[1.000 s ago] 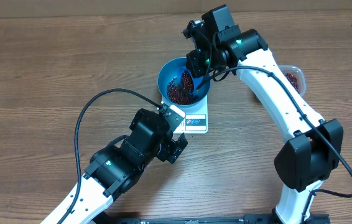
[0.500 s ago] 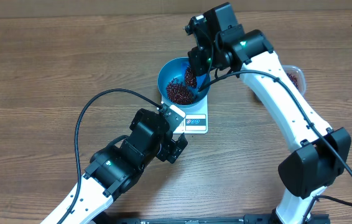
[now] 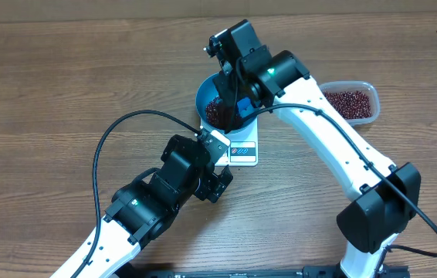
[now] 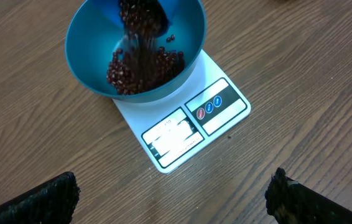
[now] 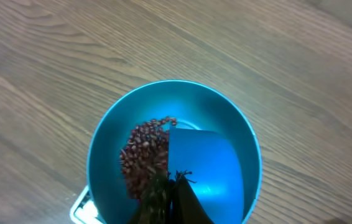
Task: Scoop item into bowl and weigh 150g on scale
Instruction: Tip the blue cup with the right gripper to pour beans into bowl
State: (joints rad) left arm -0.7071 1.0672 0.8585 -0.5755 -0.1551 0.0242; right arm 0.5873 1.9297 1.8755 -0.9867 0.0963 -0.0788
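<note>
The blue bowl (image 3: 201, 96) stands on the white scale (image 3: 243, 152), with dark red-brown beans (image 3: 217, 114) heaped inside. My right gripper (image 3: 230, 96) hangs over the bowl, shut on the blue scoop (image 3: 243, 103). In the right wrist view the shut gripper (image 5: 176, 182) holds the scoop (image 5: 207, 165) tilted inside the bowl (image 5: 104, 152), beans (image 5: 143, 154) beside it. In the left wrist view beans (image 4: 140, 59) stream down into the bowl (image 4: 86, 46) above the scale (image 4: 191, 124). My left gripper (image 4: 173, 205) is open and holds nothing, just short of the scale.
A clear plastic tub (image 3: 350, 102) of beans stands at the right of the scale. A black cable (image 3: 126, 123) loops over the table left of the bowl. The left arm (image 3: 153, 201) lies near the table's front.
The right arm has swung left over the bowl and tipped the scoop, so beans now pour into the bowl. The tub at the right has come into full view. The left arm stays still.
</note>
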